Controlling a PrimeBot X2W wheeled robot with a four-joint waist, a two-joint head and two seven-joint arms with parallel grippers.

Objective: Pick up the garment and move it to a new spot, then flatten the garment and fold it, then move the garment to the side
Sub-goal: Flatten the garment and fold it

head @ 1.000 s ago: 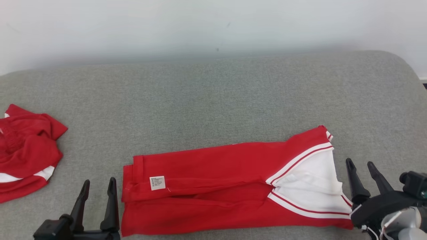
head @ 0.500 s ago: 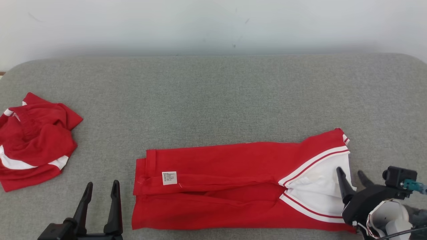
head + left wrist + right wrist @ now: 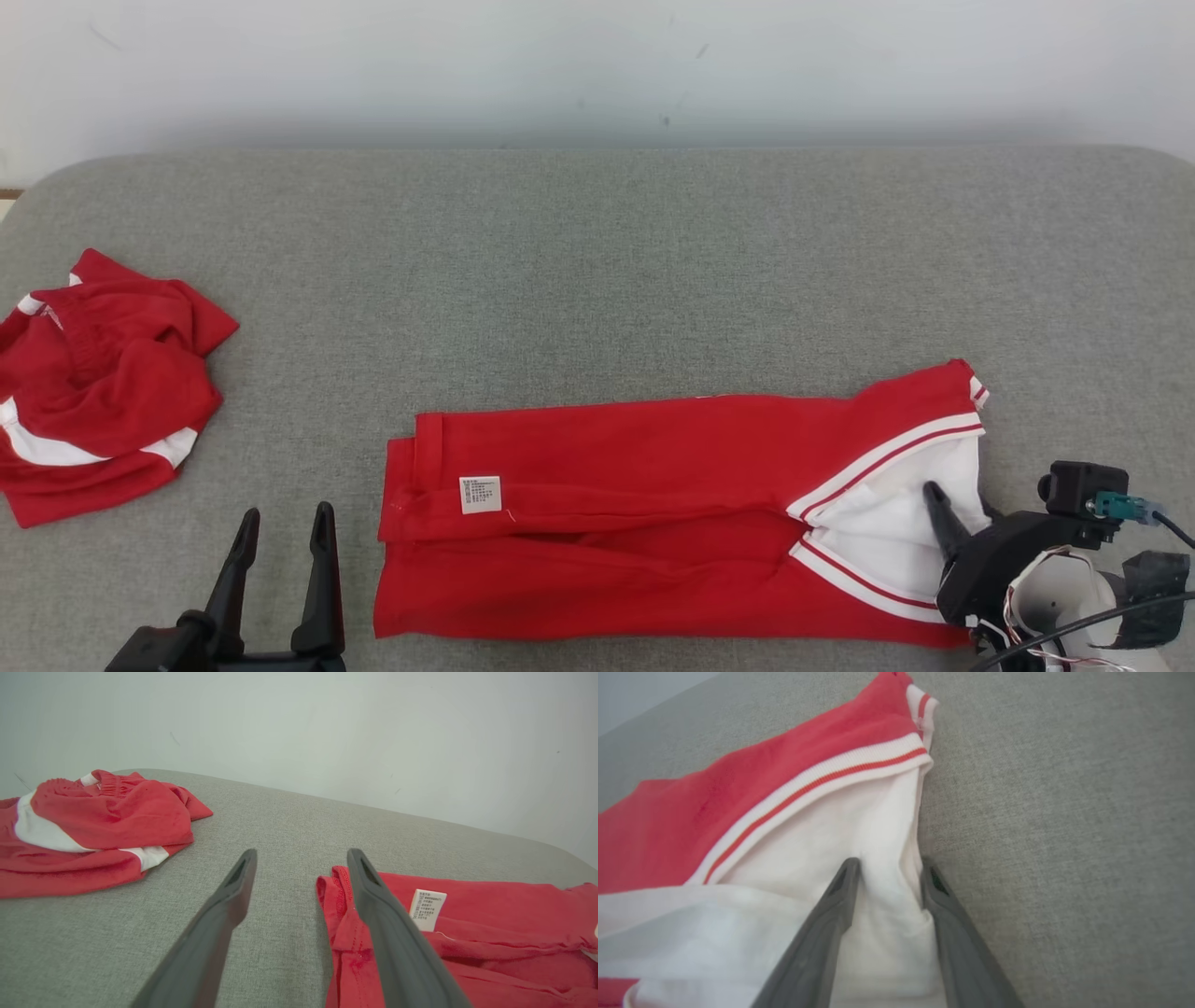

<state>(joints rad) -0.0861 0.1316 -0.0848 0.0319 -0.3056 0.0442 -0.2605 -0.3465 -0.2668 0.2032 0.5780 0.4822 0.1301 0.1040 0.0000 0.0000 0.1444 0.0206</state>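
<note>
Grabbing the right end for the next fold looks like the step in hand. The garment (image 3: 635, 485) lies flat on the grey cushion (image 3: 597, 280), near the front edge and right of centre. It's already doubled lengthwise into a long red strip, with the care label (image 3: 480, 495) at its left end and the white panel at its right.

The right gripper (image 3: 962, 523) is low over that white end, forearm coming in from the lower right. In the right wrist view its fingers (image 3: 840, 896) straddle a ridge of white cloth. They're apart, not pinched shut, so nothing is held yet.

The left gripper (image 3: 286, 523) sits just beside the strip's left end, jaws wide and empty, pointing away from the robot.

Next move, probably: close the right fingers firmly on both layers, then carry the white end over with that hand alone. A shallow pinch could catch only the top layer. The crumpled red heap (image 3: 103, 392) sits well apart on the left.
</note>
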